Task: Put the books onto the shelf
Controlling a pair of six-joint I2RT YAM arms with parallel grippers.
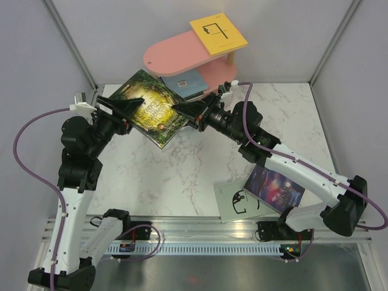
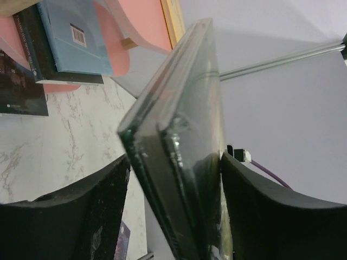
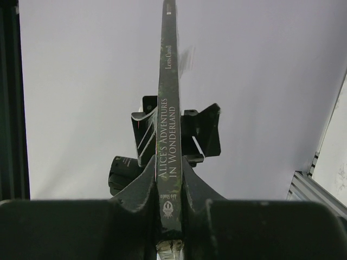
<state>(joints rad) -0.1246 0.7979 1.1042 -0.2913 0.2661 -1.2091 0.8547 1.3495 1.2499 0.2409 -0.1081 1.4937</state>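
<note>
Clamping the Alice's Adventures in Wonderland paperback at its spine, your right gripper is clenching it firmly. In the right wrist view both fingers are pressing against the thin dark-green spine, where the title is showing in pale capitals.

Your left gripper is sitting at the opposite edge of the same book in a released state. Its jaws are standing apart around the book. One finger is showing a clear gap to the cover, and the other is lying just beside it.

You are looking at a dark green cover with a golden glow at its middle, glossy and slightly worn at the corner. The book is hanging tilted above the marble tabletop, just in front of the pink shelf.

A yellow book is lying on the shelf's top board, and a blue book is resting on a lower board. A purple galaxy book and a pale grey-green book are lying on the tabletop near your right arm's base, their edges overlapping.
</note>
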